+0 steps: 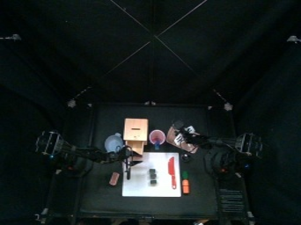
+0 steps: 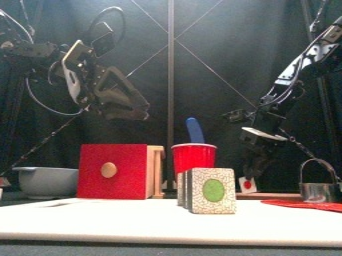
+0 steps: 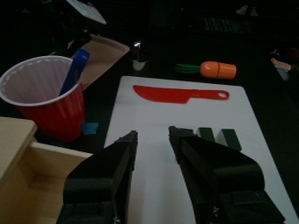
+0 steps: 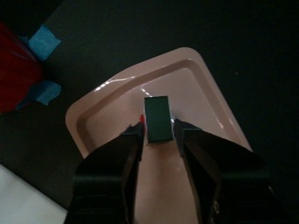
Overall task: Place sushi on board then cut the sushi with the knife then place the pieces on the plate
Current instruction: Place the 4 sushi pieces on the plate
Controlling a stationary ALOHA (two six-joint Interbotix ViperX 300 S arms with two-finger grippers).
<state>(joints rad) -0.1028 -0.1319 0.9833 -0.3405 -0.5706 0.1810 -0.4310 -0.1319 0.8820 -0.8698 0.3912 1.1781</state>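
Black curtains enclose the table; white board carries sushi, red knife.

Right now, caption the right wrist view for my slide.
Right claw holds a sushi piece above the pink tray.

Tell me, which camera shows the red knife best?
Left wrist view: the red knife lies whole on the white board, blade and handle clear. Top view shows it tiny; front and right wrist views miss it.
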